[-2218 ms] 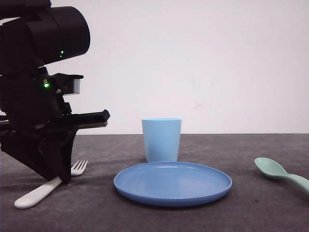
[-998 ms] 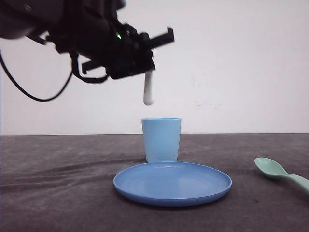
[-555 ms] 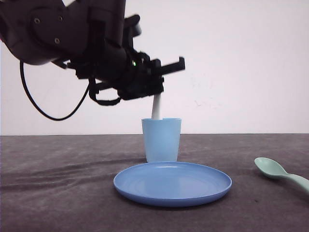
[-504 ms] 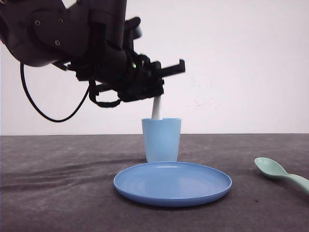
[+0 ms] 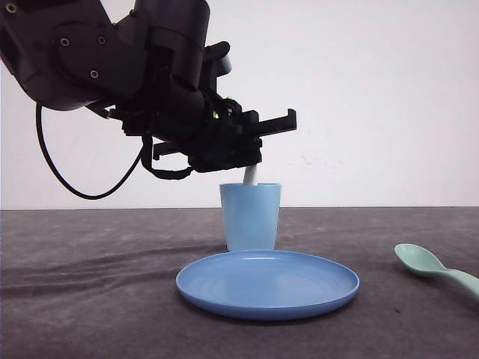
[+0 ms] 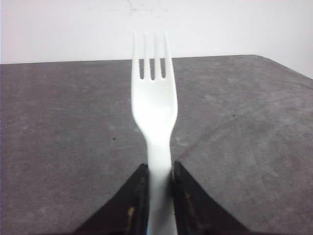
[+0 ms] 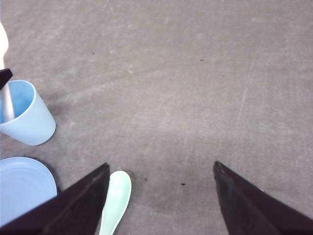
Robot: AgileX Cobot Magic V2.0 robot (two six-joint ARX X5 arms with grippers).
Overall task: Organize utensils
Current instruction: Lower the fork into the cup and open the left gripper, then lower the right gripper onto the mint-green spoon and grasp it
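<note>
Fork (image 6: 154, 122) handle end hidden inside cup (image 5: 251, 217), left fingers (image 6: 134, 205) clamping it; right fingers (image 7: 78, 200) spread.

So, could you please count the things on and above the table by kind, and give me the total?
Fork: 1, white, held between the left gripper's fingers, handle going into the cup
Spoon: 1, mint green, lying on the table
Cup: 1, light blue
Plate: 1, blue
Total: 4
</note>
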